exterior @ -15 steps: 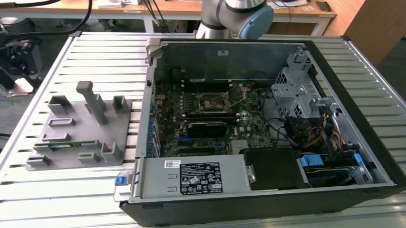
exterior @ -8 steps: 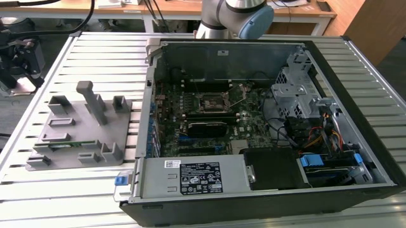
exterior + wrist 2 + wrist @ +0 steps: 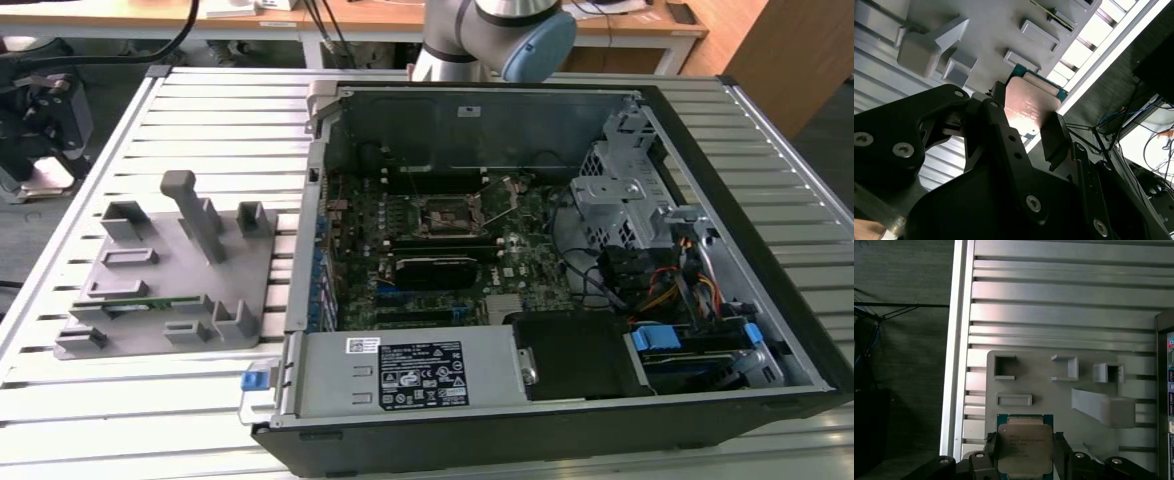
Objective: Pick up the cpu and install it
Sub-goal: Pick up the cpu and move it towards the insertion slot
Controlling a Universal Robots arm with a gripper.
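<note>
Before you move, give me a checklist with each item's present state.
1. Grip on the cpu by the gripper: ok, fingers press on opposite edges in both wrist views.
2. Chip square in the grip: ok.
3. Chip lifted off the grey tray: ok, it seems.
4. Side of the computer case open: ok.
5. Frame of the socket open: cannot tell.

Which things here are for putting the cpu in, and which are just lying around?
For the job: cpu, gripped between the jaws; socket on the motherboard; grey holder tray.
Just lying about: green circuit strip; power supply; coloured cables.
</note>
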